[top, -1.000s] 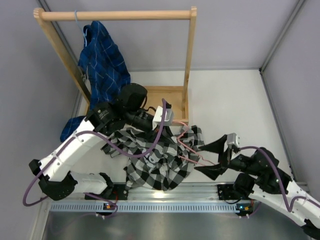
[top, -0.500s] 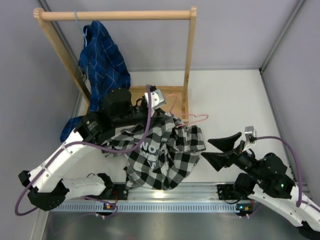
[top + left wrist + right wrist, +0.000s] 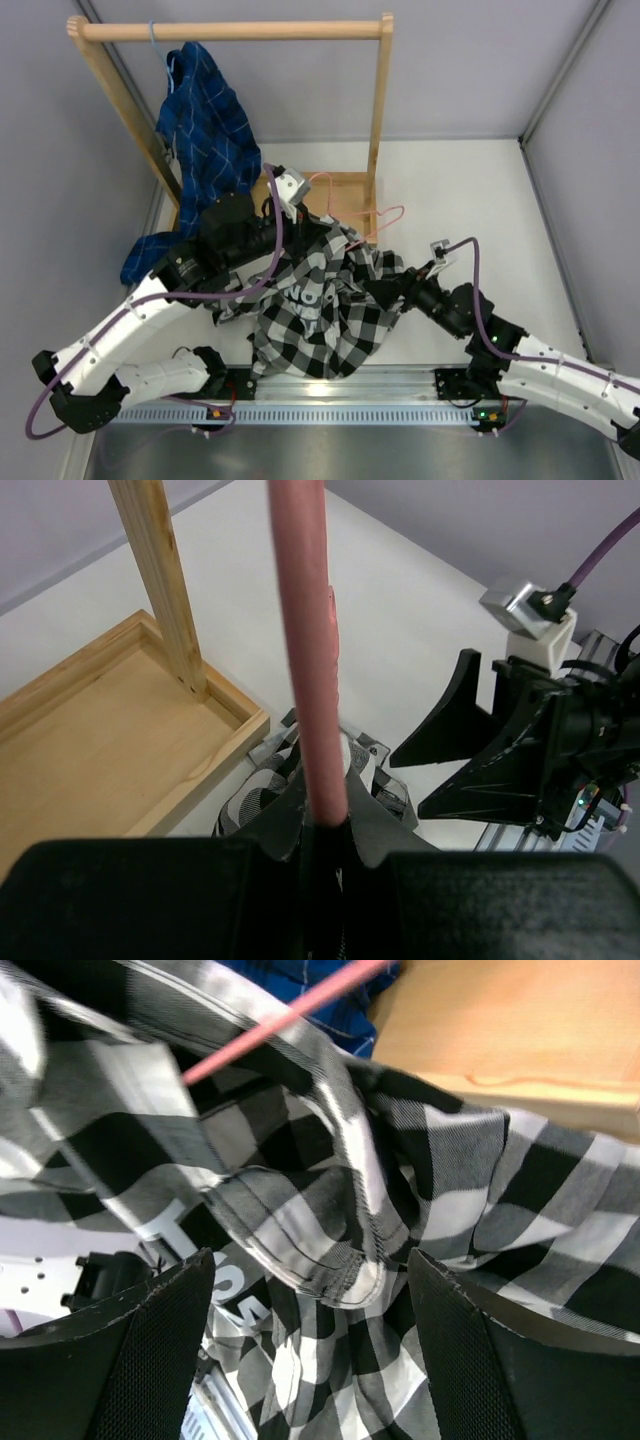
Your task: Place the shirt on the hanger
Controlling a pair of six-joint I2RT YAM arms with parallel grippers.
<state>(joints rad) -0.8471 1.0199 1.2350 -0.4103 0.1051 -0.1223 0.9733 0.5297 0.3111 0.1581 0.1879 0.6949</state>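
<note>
Two shirts: one black-and-white checked shirt (image 3: 320, 315) heaped in front of the single wooden rack (image 3: 230, 31), and one blue plaid shirt (image 3: 205, 120) hanging from its rail. Two hangers: one pink hanger (image 3: 305, 660) near the rack's base, and one pale blue hanger (image 3: 153, 35), only its hook showing on the rail. Two robot arms: the left arm (image 3: 130, 320) and the right arm (image 3: 560, 365).

The white lettering (image 3: 172, 1222) on the shirt (image 3: 440, 1200) is too crumpled to read.

table (image 3: 470, 200) white | shirt (image 3: 320, 330) crumpled near front edge | wooden rack base (image 3: 345, 195) behind
</note>
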